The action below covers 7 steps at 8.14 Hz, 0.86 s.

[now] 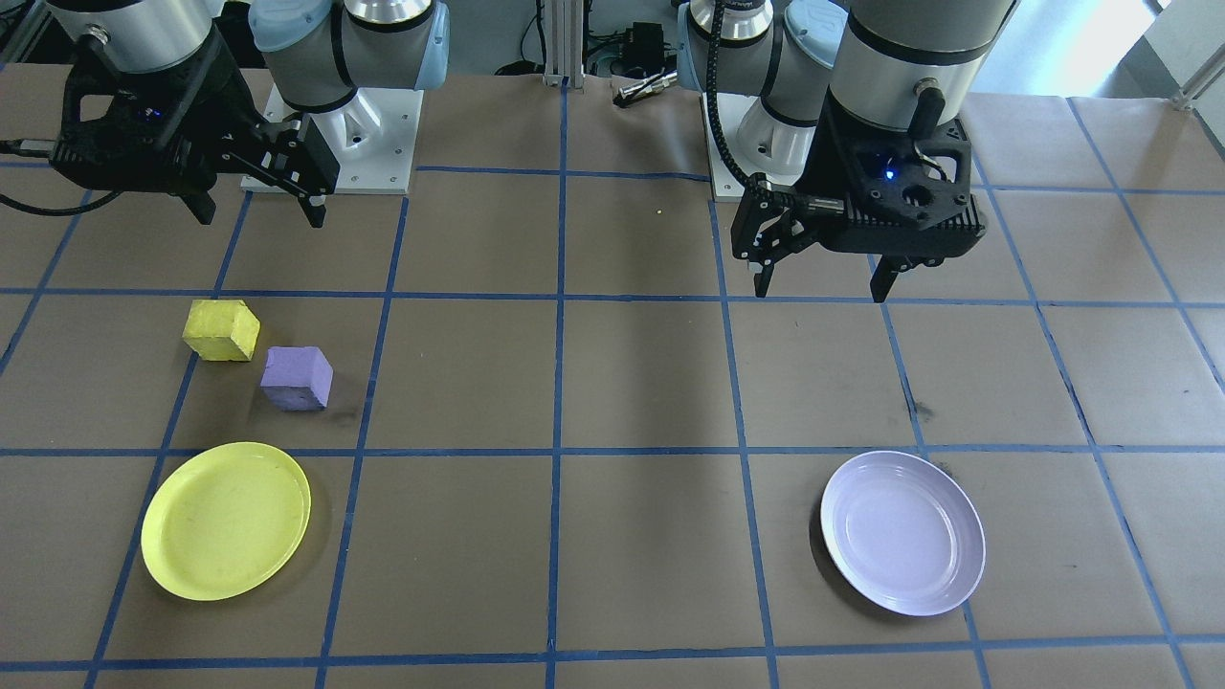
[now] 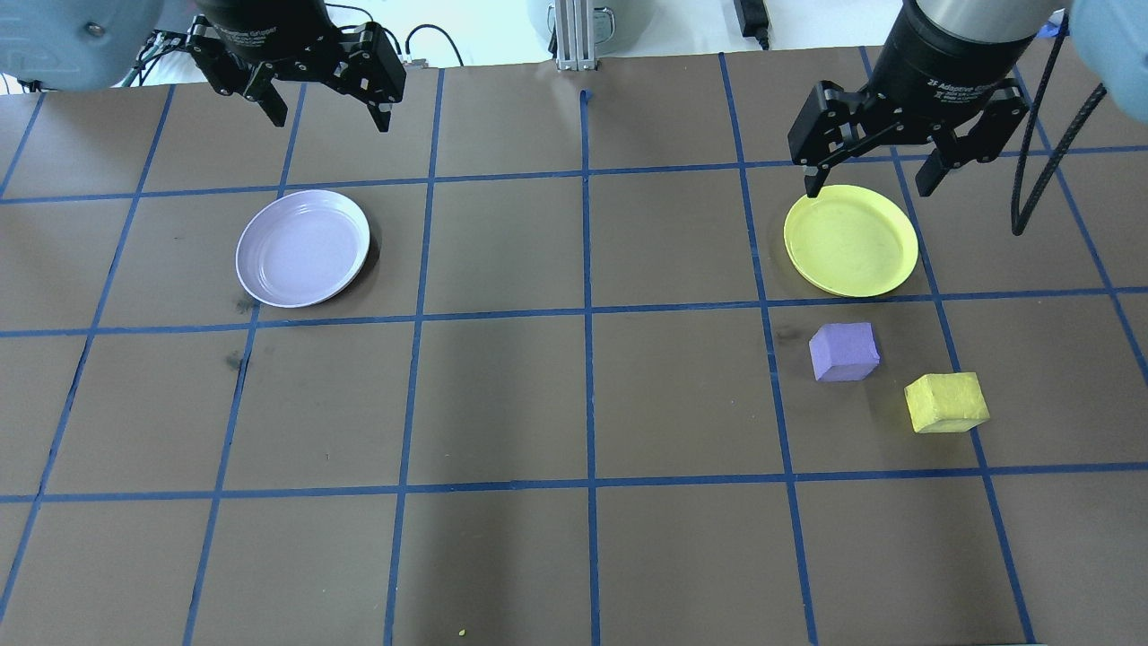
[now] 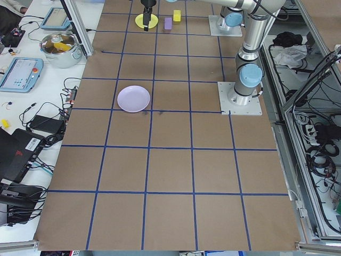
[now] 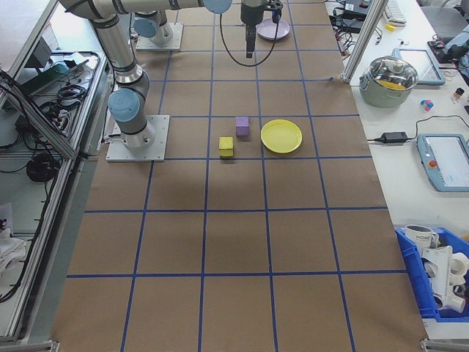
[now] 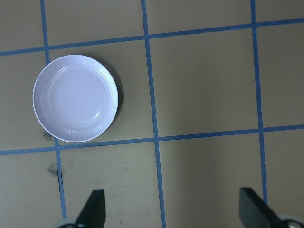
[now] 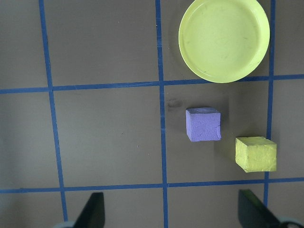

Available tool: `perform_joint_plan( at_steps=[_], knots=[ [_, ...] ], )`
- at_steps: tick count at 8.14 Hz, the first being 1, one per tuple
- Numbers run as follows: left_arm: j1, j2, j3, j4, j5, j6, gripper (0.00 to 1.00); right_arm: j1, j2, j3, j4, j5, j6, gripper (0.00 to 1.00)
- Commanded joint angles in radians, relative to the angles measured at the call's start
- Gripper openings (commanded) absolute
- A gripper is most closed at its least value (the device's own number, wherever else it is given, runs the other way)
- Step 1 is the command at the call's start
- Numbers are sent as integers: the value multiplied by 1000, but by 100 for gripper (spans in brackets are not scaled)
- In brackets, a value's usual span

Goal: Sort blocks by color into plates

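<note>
yellow block (image 2: 946, 402): on the table (image 2: 574, 556), right half, nearest the robot's edge of all four task things; just beside the purple block, not touching; well below and robot-ward of the right gripper, clear of its fingers.

purple block (image 2: 843, 352): on the table between the yellow block and the yellow plate, apart from both; in the right wrist view, ahead of the fingertips, nearer the right one.

yellow plate (image 2: 850, 240): flat on the table past the purple block, toward the far edge, nothing in it; in the overhead view partly under the right gripper's fingers, but in the front view well clear of them on the table below.

lavender plate (image 2: 303, 247): flat on the left half, about as far out as the yellow plate and well apart from it, nothing in it; in the left wrist view, ahead and left of the fingertips.

right gripper (image 2: 870, 179): raised above the table, pointing down, jaws spread wide, nothing between them.

left gripper (image 2: 327, 112): raised above the table on the left side, pointing down, jaws spread wide, holding nothing; lavender plate below it, well apart.
</note>
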State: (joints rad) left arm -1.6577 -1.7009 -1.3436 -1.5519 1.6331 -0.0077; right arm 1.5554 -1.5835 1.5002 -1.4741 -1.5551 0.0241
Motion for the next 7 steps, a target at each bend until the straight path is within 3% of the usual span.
perform_joint_plan(
  at_steps=[1, 5, 7],
  knots=[
    [-1, 3, -16, 13, 1, 0, 100, 0, 0, 2, 3, -3, 2, 100],
    [-1, 15, -20, 13, 1, -1, 100, -2, 13, 5, -14, -5, -12, 100],
    [-1, 17, -22, 16, -1, 0, 100, -32, 46, 8, -55, -9, -192, 100]
  ],
)
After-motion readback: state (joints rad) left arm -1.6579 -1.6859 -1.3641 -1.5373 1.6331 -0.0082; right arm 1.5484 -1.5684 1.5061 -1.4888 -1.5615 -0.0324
